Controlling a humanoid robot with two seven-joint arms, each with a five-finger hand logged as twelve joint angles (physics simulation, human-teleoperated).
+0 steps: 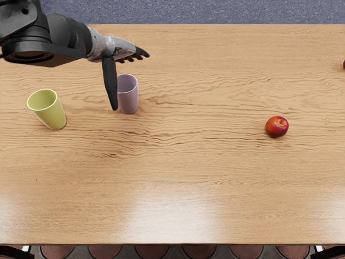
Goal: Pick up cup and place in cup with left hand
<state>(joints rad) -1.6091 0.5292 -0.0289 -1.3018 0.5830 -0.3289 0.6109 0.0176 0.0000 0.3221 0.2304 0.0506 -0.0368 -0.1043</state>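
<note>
My left hand (129, 75) reaches in from the upper left, its fingers extended and its thumb spread downward, holding nothing. Just below the fingers, a purple cup (128, 99) stands upright on the table; the thumb overlaps its left edge in the head view, and whether they touch cannot be told. Farther left, a yellow-green cup (49, 112) stands upright, mouth up, beneath the forearm in the picture. No right hand shows.
The wooden table (178, 172) fills most of the view. A red fruit (276, 126) lies on its right half, and part of another red object (344, 65) shows at the right picture edge.
</note>
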